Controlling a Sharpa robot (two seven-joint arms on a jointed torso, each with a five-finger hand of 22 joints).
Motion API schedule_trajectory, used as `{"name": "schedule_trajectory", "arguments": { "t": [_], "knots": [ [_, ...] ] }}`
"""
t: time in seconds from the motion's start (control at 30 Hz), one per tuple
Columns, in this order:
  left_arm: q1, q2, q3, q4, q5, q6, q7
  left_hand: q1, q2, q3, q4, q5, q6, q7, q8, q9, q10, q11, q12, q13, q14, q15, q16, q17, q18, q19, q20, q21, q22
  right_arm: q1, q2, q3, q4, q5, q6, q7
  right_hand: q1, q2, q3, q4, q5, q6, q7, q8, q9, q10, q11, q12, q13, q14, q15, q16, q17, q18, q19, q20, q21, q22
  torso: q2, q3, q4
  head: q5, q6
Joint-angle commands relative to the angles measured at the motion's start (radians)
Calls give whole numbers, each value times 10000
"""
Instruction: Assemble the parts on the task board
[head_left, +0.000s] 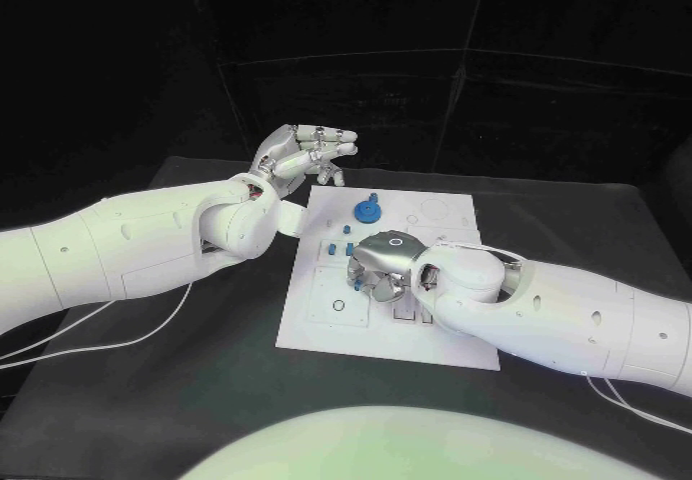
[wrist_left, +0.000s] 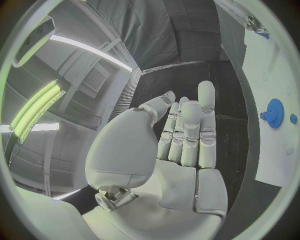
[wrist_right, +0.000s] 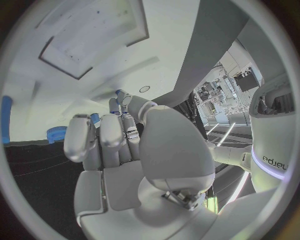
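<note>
The right hand (head_left: 382, 268) is seen lowered over the middle of the task board (head_left: 447, 215), palm down, with its fingers curled toward the white plate. In the right wrist view the fingers (wrist_right: 103, 137) are shown close together and bent forward, and a small blue part (wrist_right: 119, 93) is seen at the fingertips; whether it is pinched or merely touched cannot be told. Another small blue peg (wrist_right: 94, 118) is visible just beside the fingers, and a blue ribbed piece (wrist_right: 57, 135) lies near them at the board's edge. In the head view small blue pegs (head_left: 340, 247) are found standing on the board just beside this hand, on its left-arm side, and one more blue piece (head_left: 340, 305) lies close below them. The right arm is stretched in from the right edge, its wrist resting low over the board's near half.

The left hand (head_left: 300, 152) is held raised beyond the far left corner of the board, apart from it, palm turned sideways. Its fingers (wrist_left: 187, 130) are extended side by side and nothing is held in them. A blue gear (head_left: 366, 210) is placed on the far part of the board, between the two hands, near the left hand but not touched by it. The board is laid on the black counter (head_left: 173, 400).
</note>
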Motion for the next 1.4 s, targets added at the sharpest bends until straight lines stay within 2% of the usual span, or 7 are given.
{"name": "schedule_trajectory", "arguments": {
  "t": [0.03,0.33,0.6,0.8,0.97,1.13,1.4],
  "knots": [
    [18,-2,9,18,28,124,30,76,31,-43,10,-29,-31,40,49,-9,-63,-19,45,3,-86,7,-37,-9,136,-13,1,-45,-10,-2,19,-7,7,-110,142,-15,-176,17,-121,41,75,-134,77,-114,-30,28,-148,-97,-16,320,37,36,-58,-45,-26,74,-12,-46,3,-1,-1,15,-5],
    [19,-13,9,22,28,131,14,81,33,-49,5,-28,-37,42,50,-10,-72,-17,52,1,-90,8,-38,-16,136,-12,1,-50,-14,-4,47,-11,-62,-37,-226,87,-676,-366,-576,199,354,-959,345,-383,-82,-1235,214,-834,-238,71,331,-443,-812,189,-839,327,-712,-1079,1,-2,1,12,-7],
    [19,-28,9,25,28,140,4,83,34,-51,3,-27,-39,42,50,-10,-76,-16,55,1,-92,9,-39,-19,136,-11,2,-52,-16,-12,-77,-12,52,13,-744,157,-707,-427,-708,203,348,-1153,371,-367,-70,-1489,274,-889,-224,12,376,-538,-989,245,-1014,392,-898,-1321,2,4,-1,11,-2],
    [19,-44,9,22,28,145,-3,83,34,-51,3,-27,-39,42,50,-10,-76,-16,55,1,-92,9,-39,-19,136,-11,2,-52,-16,-18,-609,-11,583,172,-1167,184,-737,-432,-767,227,386,-1155,388,-349,-59,-1474,277,-845,-209,24,382,-498,-971,242,-990,405,-898,-1307,-13,3,-10,8,7],
    [19,-72,9,17,28,143,-2,83,34,-51,3,-27,-39,42,50,-10,-76,-16,55,1,-92,9,-39,-19,136,-11,2,-52,-16,4,-1520,6,1398,574,-1397,47,-771,-466,-842,246,410,-1167,359,-345,-54,-1439,262,-787,-200,27,377,-504,-1017,245,-984,412,-915,-1322,-29,0,-31,-35,74],
    [18,-99,9,14,28,149,-4,88,32,-59,-3,-27,-49,45,49,-12,-89,-14,62,-1,-97,10,-41,-29,135,-10,2,-58,-21,194,-2333,201,1800,1105,-1352,-278,-888,-577,-1057,318,398,-1267,306,-361,-59,-1477,227,-723,-202,34,358,-477,-1054,251,-974,404,-953,-1355,-24,-5,-33,-177,195],
    [17,-82,7,-14,28,175,-3,90,33,-61,-5,-27,-50,46,50,-12,-91,-13,65,-1,-99,10,-43,-35,135,-10,3,-60,-22,516,-3042,403,1739,1388,-982,-634,-910,-692,-1734,448,402,-1642,191,-363,-59,-1824,166,-618,-199,-20,311,-542,-1301,287,-1064,363,-1155,-1585,-5,10,-11,-303,357]
  ]
}}
